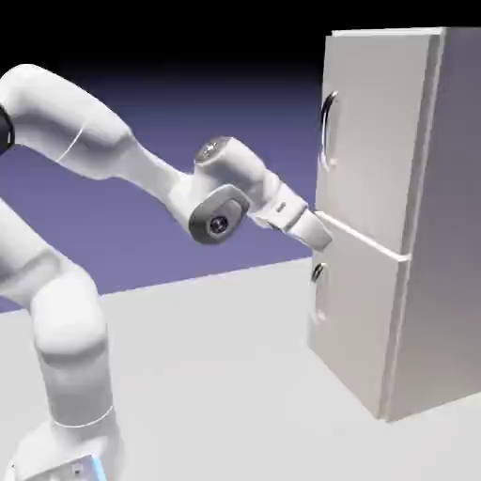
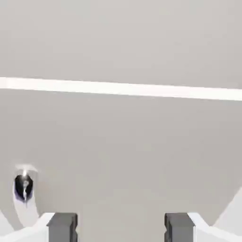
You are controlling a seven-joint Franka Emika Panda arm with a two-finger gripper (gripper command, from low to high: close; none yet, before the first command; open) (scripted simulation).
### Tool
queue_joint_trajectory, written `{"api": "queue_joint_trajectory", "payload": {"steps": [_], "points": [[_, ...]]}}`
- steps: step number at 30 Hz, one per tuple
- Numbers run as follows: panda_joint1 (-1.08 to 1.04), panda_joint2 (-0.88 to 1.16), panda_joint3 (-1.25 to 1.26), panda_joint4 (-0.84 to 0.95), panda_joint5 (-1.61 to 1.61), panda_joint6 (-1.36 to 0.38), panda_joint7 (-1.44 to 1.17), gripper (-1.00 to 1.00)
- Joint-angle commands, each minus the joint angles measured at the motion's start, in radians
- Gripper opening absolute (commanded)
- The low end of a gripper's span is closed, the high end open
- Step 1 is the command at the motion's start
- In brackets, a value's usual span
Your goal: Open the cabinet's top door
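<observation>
gripper (image 2: 121, 228) (agape) seemingly near cabinet (image 1: 442, 235)

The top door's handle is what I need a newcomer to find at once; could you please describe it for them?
Start at the tall light-grey cabinet on the exterior view's right. Its front has two stacked doors; take the top door, the taller one. Its handle is a long, curved dark bar standing upright near the door's left edge, unlike the small handle on the shorter door below.
</observation>
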Motion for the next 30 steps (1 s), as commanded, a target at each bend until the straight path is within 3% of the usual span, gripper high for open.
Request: {"api": "queue_joint_trajectory", "payload": {"steps": [1, 30], "points": [[-0.014, -0.006, 0.016, 0.009, 0.044, 0.0, 0.02, 0.0], [-0.415, -0.175, 0.472, 0.264, 1.305, 0.004, 0.602, 0.0]]}}
